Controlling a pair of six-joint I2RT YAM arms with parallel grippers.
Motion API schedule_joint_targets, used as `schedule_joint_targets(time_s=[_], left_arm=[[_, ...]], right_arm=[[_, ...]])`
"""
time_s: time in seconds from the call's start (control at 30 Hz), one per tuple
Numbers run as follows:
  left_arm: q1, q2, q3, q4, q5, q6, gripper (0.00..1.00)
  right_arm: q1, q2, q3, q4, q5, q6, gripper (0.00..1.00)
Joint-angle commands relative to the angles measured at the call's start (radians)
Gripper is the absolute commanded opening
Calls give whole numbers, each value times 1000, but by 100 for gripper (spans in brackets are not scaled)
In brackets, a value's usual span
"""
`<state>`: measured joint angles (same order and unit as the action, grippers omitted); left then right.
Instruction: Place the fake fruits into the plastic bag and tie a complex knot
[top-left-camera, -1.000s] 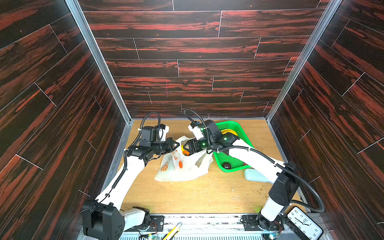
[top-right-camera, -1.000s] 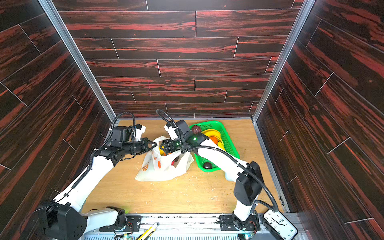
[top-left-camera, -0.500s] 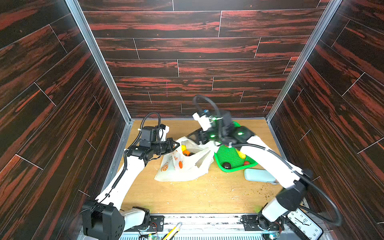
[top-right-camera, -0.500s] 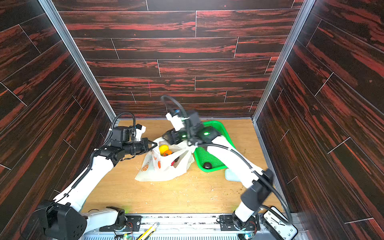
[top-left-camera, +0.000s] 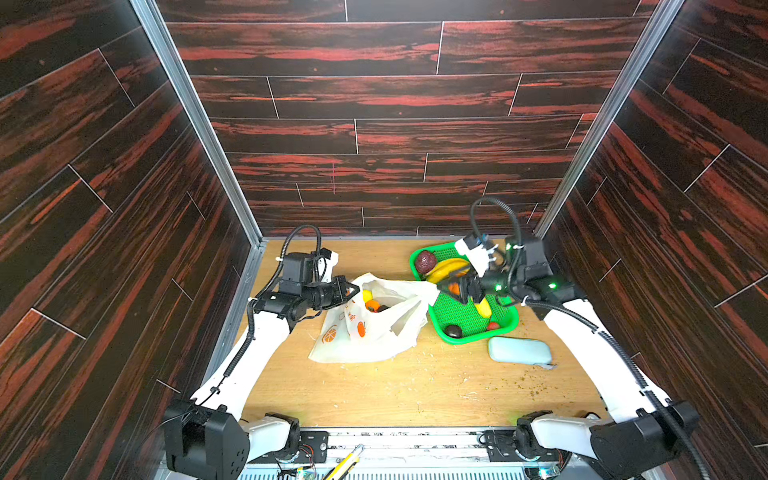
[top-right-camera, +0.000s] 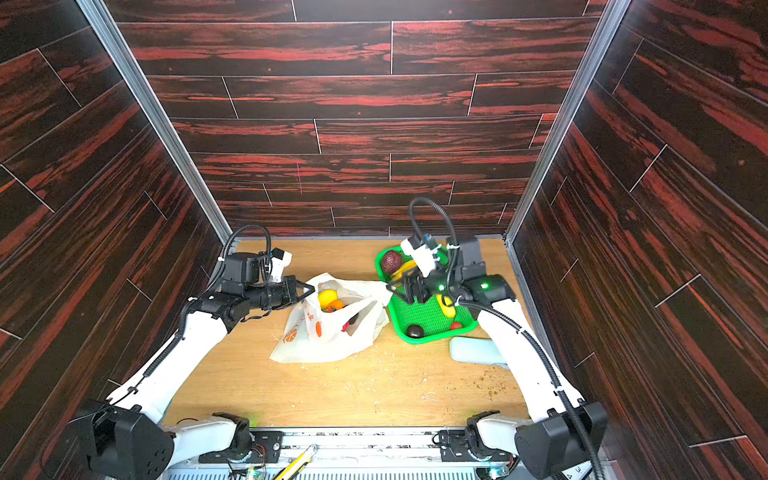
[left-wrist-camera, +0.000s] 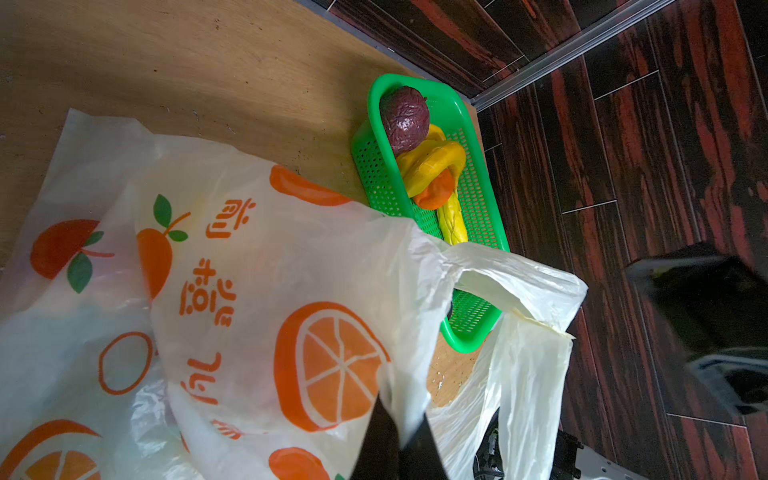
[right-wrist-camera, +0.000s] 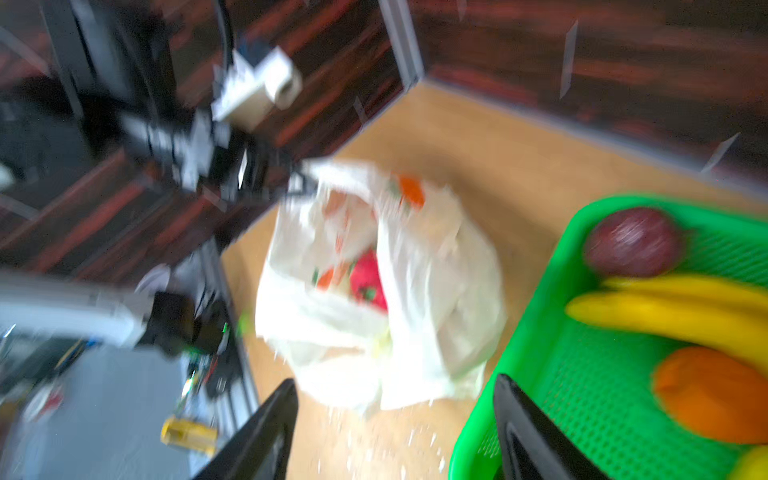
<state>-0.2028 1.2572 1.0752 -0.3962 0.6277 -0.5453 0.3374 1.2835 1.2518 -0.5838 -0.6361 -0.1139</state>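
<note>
Left tool (top-left-camera: 350, 291) (top-right-camera: 309, 289): clenched on the upper rim of the plastic bag (top-left-camera: 374, 332) (top-right-camera: 332, 338), left of centre in both top views. In the left wrist view, bag film is pinched between its black fingers (left-wrist-camera: 376, 436).
Right tool (top-left-camera: 453, 287) (right-wrist-camera: 395, 380): released, jaws wide apart with nothing between them. It hovers over the left edge of the green basket (top-left-camera: 461, 316), right of centre.
Plastic bag: slumped on the table (top-left-camera: 374, 395) at centre frame, mouth open, just beside the basket.
In the bag: a lemon (top-left-camera: 367, 296), a small orange (top-left-camera: 372, 305) and a red fruit (right-wrist-camera: 368, 282).
In the basket: a dark purple ball (top-left-camera: 425, 262) at the far corner, with bananas (top-left-camera: 446, 268) beside it. There is also a second orange (left-wrist-camera: 434, 191), plus a small dark ball (top-left-camera: 453, 331) and a strawberry (top-left-camera: 493, 326) at the near edge.
Writing: orange characters (left-wrist-camera: 208, 291) are printed among the bag's orange pictures. They appear sideways and are not legible as words.
Pouch (top-left-camera: 519, 351): pale blue, on the table just below the basket, lower right.
</note>
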Motion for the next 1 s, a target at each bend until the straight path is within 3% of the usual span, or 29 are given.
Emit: schedule_joint_targets(time_s=[0.0, 0.3, 0.6, 0.97], left_arm=[[5, 7, 14, -24, 6, 21, 0], [5, 7, 28, -45, -3, 28, 0], [5, 13, 35, -50, -2, 33, 0], [5, 11, 36, -46, 1, 32, 0]], right_arm=[[-31, -31, -63, 26, -141, -113, 75], [-74, 113, -40, 58, -314, -133, 76], [-74, 162, -62, 168, -271, 6, 75], [-70, 206, -71, 200, -266, 96, 46]])
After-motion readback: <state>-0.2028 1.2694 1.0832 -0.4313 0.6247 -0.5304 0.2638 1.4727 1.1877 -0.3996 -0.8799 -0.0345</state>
